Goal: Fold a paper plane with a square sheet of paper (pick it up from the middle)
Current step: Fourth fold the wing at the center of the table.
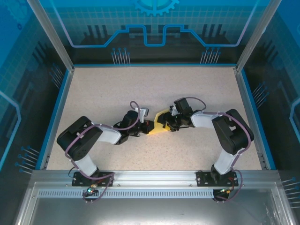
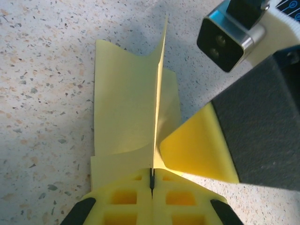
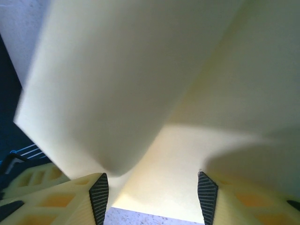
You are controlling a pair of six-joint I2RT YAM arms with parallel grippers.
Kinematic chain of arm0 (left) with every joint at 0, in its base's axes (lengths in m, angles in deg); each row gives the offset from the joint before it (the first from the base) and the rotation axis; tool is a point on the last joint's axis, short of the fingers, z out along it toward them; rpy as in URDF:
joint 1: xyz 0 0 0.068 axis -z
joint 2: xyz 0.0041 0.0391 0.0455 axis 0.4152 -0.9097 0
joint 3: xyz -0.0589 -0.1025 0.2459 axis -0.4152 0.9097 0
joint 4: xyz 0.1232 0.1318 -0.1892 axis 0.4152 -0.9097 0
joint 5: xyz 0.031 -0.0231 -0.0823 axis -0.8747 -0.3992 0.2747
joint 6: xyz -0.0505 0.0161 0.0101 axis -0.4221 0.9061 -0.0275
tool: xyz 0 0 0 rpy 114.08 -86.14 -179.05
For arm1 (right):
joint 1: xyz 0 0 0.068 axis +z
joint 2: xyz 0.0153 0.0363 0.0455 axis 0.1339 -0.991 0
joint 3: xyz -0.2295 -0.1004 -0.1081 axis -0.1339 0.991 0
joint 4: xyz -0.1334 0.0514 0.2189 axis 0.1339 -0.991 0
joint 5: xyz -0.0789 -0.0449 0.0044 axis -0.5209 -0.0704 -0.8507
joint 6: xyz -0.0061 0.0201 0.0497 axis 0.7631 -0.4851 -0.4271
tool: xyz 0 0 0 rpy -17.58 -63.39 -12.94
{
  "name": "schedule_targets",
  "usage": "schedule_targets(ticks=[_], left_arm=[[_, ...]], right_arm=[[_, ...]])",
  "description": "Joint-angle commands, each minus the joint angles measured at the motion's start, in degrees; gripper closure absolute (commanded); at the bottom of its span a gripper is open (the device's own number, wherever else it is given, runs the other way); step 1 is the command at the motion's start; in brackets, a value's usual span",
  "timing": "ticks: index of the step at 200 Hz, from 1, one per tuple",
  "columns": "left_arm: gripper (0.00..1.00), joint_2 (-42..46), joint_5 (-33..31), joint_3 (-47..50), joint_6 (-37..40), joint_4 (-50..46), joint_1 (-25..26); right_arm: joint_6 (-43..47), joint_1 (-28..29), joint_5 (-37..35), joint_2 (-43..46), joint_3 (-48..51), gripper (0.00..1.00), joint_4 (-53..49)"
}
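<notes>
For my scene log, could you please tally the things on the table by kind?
Pale-yellow sheet of paper: 1
Grippers: 2, the left gripper and the right gripper
Total: 3

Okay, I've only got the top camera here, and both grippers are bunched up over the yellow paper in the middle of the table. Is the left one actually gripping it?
Observer: Yes. The left wrist view has the left gripper shut on the sheet of paper, pinching a fold that stands upright.
Operator: And the right one?
Observer: The right wrist view shows the right gripper open, its fingers wide apart with paper across the gap.
Operator: Is the sheet off the table?
Observer: Not wholly. Beside the upright fold, one flap appears to rest on the table.
</notes>
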Motion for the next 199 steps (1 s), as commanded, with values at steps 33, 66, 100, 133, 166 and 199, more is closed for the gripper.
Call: schedule_targets(ticks=[33, 66, 100, 133, 166, 199], left_arm=[[0.95, -2.66, 5.29, -3.47, 0.79, -4.06, -2.15], [0.95, -3.72, 6.05, -3.99, 1.0, -4.05, -2.55], [0.95, -3.37, 6.66, -4.22, 0.96, -4.55, -2.94], [0.96, -2.67, 6.73, -3.55, -3.13, -4.53, -2.95], [0.98, -1.93, 2.5, -0.82, -9.76, -0.77, -0.59], [0.98, -0.12, -5.96, -0.16, -11.77, -0.74, 4.54]], right_arm=[[0.45, -0.29, 0.77, -2.44, -1.25, 0.42, -1.74], [0.59, -0.52, 0.18, -2.16, -1.97, 0.4, -2.67], [0.46, -0.33, -0.77, -1.91, -2.63, 0.39, -4.72], [1.56, -0.02, -3.47, 1.58, -4.49, 0.39, -8.85], [2.26, 0.62, -6.92, 7.22, -5.57, 0.39, -14.46], [0.0, 2.25, -9.19, 10.32, -4.5, 0.39, -16.46]])
